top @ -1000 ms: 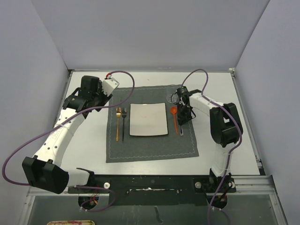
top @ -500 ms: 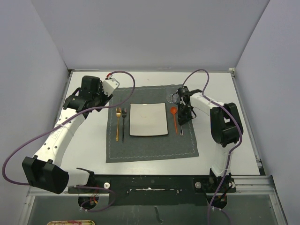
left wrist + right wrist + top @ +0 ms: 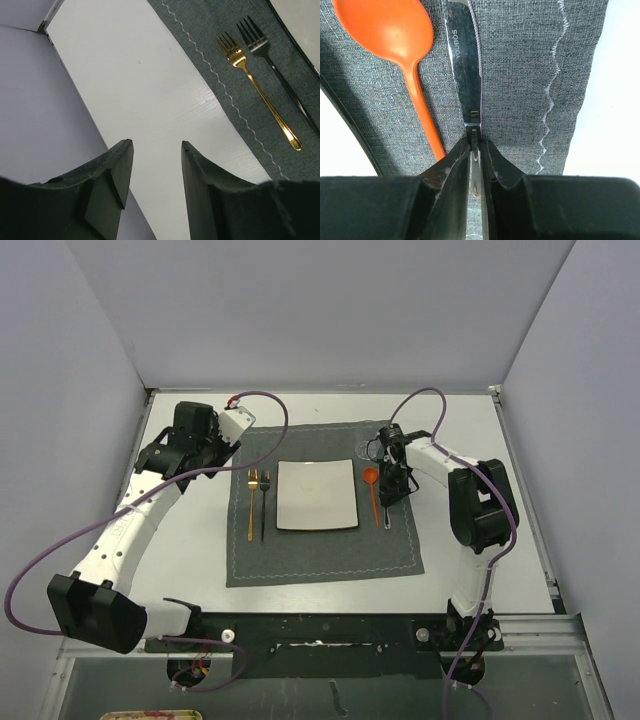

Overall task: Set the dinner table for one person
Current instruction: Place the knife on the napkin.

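Plain pale grey walls (image 3: 320,310)

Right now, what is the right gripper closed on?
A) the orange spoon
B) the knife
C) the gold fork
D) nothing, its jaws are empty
B: in the right wrist view the right gripper pinches the knife just behind its blade, which lies on the placemat beside the orange spoon.
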Controlling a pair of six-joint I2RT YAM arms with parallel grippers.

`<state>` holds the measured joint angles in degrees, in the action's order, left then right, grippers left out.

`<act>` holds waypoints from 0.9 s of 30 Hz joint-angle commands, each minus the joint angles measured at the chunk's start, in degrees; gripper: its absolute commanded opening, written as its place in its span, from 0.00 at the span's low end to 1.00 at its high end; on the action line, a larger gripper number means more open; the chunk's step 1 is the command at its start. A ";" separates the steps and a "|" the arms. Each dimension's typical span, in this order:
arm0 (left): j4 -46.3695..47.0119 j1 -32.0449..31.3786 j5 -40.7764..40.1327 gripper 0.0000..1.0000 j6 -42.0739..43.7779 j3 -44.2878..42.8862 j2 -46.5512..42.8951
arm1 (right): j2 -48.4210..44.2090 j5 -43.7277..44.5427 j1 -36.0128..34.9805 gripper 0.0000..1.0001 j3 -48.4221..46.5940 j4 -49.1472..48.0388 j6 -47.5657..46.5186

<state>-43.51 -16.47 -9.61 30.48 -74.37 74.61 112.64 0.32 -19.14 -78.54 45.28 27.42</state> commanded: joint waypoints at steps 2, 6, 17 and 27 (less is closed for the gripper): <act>1.58 -0.18 0.00 0.42 -0.93 -0.32 0.36 | -1.00 -1.39 0.37 0.13 -2.14 -0.50 -0.34; 1.57 -0.21 0.02 0.42 -0.93 -0.34 0.36 | -1.74 -2.01 0.29 0.19 -2.27 -0.79 -0.94; 0.80 -0.24 0.55 0.43 -1.37 -1.64 0.96 | -3.51 -1.13 0.24 0.32 -1.88 -0.90 -1.82; 0.18 -0.88 0.13 0.43 -1.37 -2.72 0.74 | -5.98 0.97 0.32 0.29 -2.40 -0.61 -3.43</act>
<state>-43.97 -17.02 -9.58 30.20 -74.37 75.22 112.01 -0.58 -19.09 -78.54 45.25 25.28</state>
